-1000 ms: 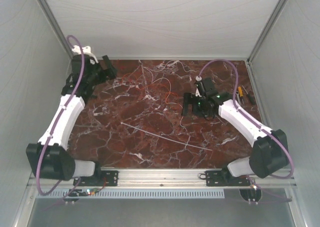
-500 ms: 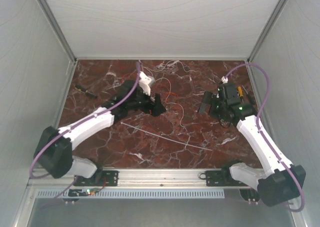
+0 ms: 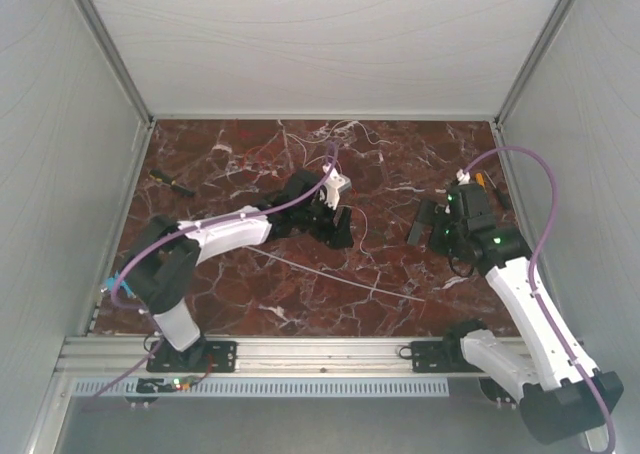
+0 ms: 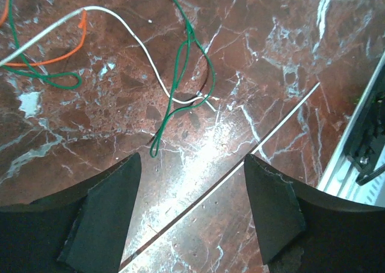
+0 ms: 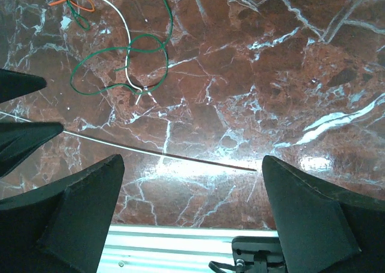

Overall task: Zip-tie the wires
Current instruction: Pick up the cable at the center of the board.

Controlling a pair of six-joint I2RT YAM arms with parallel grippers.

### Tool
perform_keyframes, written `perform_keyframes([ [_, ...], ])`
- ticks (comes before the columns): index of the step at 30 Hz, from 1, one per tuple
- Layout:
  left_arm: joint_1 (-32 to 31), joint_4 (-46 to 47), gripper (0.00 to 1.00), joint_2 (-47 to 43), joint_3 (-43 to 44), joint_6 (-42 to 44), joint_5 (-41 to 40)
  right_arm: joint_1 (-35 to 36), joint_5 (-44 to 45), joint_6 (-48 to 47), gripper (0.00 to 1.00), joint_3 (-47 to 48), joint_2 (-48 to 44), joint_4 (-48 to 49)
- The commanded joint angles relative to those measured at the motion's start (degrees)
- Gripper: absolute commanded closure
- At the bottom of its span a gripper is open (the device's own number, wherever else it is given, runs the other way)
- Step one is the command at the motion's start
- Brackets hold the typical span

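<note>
The wires are thin white (image 4: 129,41), green (image 4: 183,74) and orange (image 4: 57,59) strands, looped loosely on the marble just beyond my left gripper (image 4: 192,159). That gripper is open and empty, low over the zip tie (image 4: 240,162), a pale straight strip running diagonally between its fingers. In the top view the left gripper (image 3: 337,230) is at the table's middle and the zip tie (image 3: 350,279) lies in front of it. My right gripper (image 3: 424,222) is open and empty. Its wrist view shows the zip tie (image 5: 162,154), the green wire loop (image 5: 120,62) and its own gripper (image 5: 191,162).
A small dark tool (image 3: 172,181) lies at the left side of the table. An orange-and-black object (image 3: 484,186) lies by the right wall. The aluminium rail (image 3: 320,352) runs along the front edge. Enclosure walls stand on three sides.
My left arm has swung from the back-left corner to the table's middle, over the zip tie and beside the wires. My right arm has drawn back to the right.
</note>
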Motion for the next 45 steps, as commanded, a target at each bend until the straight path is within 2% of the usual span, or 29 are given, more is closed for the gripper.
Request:
perform_keyframes([
  [1,-1.45,3.06,0.32,3.64,3.19,0.16,-1.62,-0.36,1.3,0.38,0.02,-0.1,-2.52,-3.07],
  [7,-2.95,3.91,0.46,7.55,4.48,-1.17,-8.23,-0.31,1.86,-0.21,0.02,-0.18,-4.03,-4.41],
  [10,-2.99,3.8,0.55,9.44,5.4,-1.64,-8.85,-0.36,1.96,-0.64,0.02,-0.18,-4.43,-4.6],
  [12,-2.99,4.09,0.71,10.08,5.98,-2.04,-7.71,-0.37,2.04,-0.95,0.02,-0.12,-4.42,-4.61],
  [14,-3.08,3.54,1.0,10.11,7.05,-2.89,-6.71,-0.36,2.14,-1.41,0.02,-0.06,-4.48,-4.58],
  [18,-3.24,-0.12,1.0,5.65,8.81,-4.55,-9.5,-0.36,3.14,-2.57,0.02,0.86,-4.41,-4.45],
  [24,-3.25,-6.44,1.0,-7.45,9.75,-2.88,-13.39,-0.37,1.1,-2.03,0.02,3.63,-4.94,-1.84],
  [29,-3.17,-13.14,1.0,-14.77,11.3,-1.1,-15.24,-0.37,-5.43,-1.35,0.02,6.91,-3.98,3.51],
  [34,-3.17,-18.94,1.0,-18.28,15.7,0.7,-14.07,-0.33,-17.94,-2.97,0.02,9.65,-3.64,11.93],
  [36,-2.86,-21.61,1.0,-19.11,18.64,0.68,-13.63,-0.36,-20.42,-4.66,0.02,9.34,-4.31,14.79],
  [40,1.84,-25.37,1.0,-21.3,23.05,-4.84,-4.27,-0.33,-24.9,-13.13,0.02,6.34,-6.94,19.32],
  [45,11.55,-20.62,1.0,-27.32,19.88,-22.61,10.18,-0.1,-25.77,-19.22,0.02,-2.39,-13.66,30.07],
])
